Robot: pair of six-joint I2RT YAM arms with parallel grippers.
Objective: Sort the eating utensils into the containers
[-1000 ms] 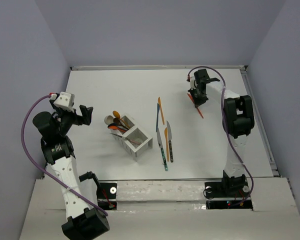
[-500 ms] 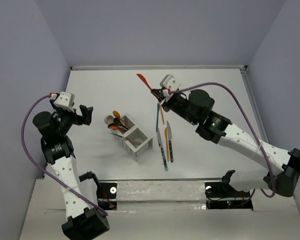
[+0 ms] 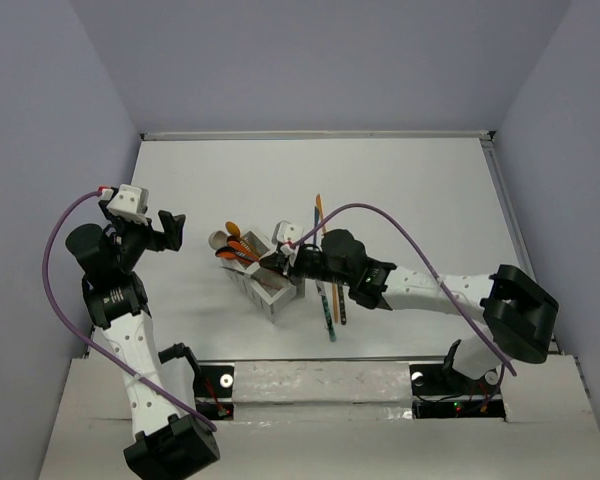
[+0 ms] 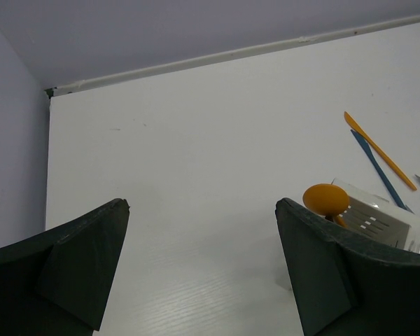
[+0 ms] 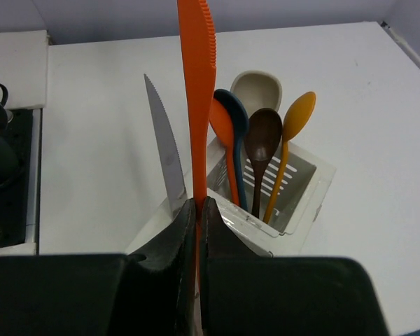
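Note:
My right gripper (image 5: 197,206) is shut on an orange serrated knife (image 5: 196,84) and holds it upright over the near compartment of the white two-compartment box (image 5: 304,199). A grey serrated knife (image 5: 164,164) stands in that compartment. The far compartment holds several spoons (image 5: 262,143): orange, blue, dark brown, yellow-orange and beige. In the top view the right gripper (image 3: 282,262) is over the box (image 3: 270,290). Several knives (image 3: 332,285) lie on the table right of the box. My left gripper (image 4: 203,210) is open and empty, left of the box (image 4: 378,220).
The left gripper (image 3: 170,228) hangs above the table's left part. An orange knife (image 3: 321,218) and a blue knife (image 3: 316,238) lie right of the box, a teal-handled one (image 3: 329,315) too. Walls bound the table at the back and sides.
My right arm has swung from the far right of the table across to the box, carrying the orange knife. The left arm has not moved.

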